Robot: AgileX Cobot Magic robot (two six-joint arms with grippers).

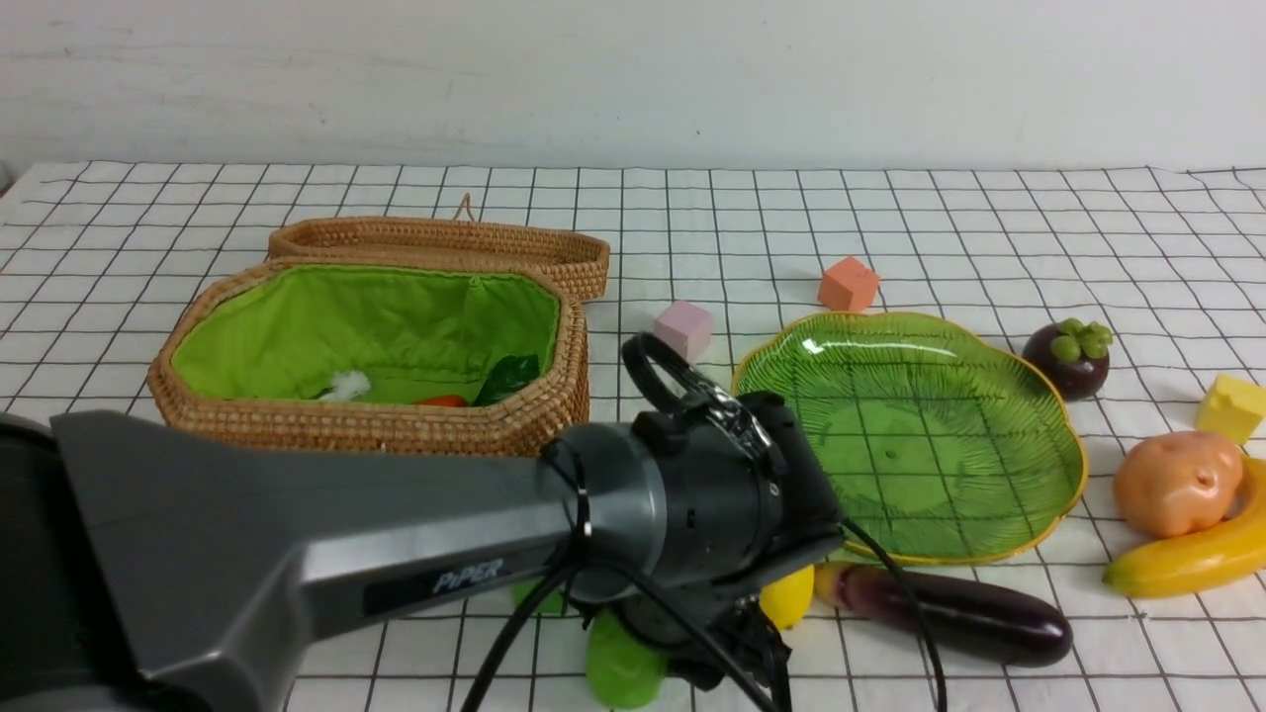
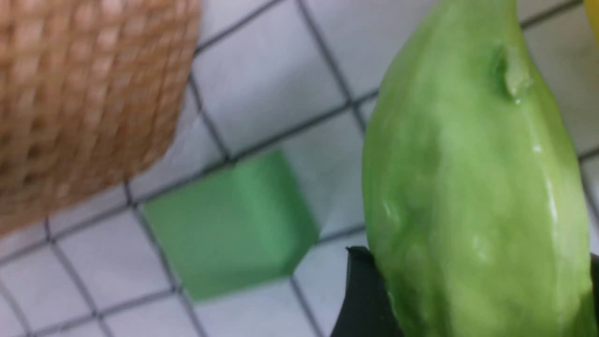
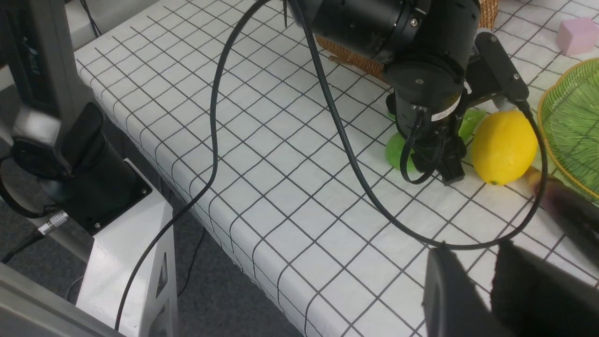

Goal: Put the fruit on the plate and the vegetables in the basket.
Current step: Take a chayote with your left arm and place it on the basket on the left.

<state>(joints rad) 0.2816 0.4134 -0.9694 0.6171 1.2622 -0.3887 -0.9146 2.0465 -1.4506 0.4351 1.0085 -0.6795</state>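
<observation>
A checked white cloth covers the table, and the left arm reaches low across its near edge. The left gripper [image 2: 475, 299] is set over the bumpy light-green cucumber [image 2: 468, 164], which lies on the cloth just in front of the wicker basket [image 1: 376, 425]. A green foam cube [image 2: 229, 224] sits between the two, and the lemon [image 3: 503, 147] is just beside it. The cucumber's long axis runs out past the fingertips, so the jaws straddle its narrow width. One dark finger [image 2: 362, 295] sits against a flank and a sliver of the other shows at the opposite flank (whether they press in or only touch, I cannot tell). The basket stands open, near, and on the left arm's own side, so I judge the carry to be a short lift over the woven wall. The right gripper [image 3: 493, 281] hangs at the near edge, farther off, fingers slightly parted on nothing.
</observation>
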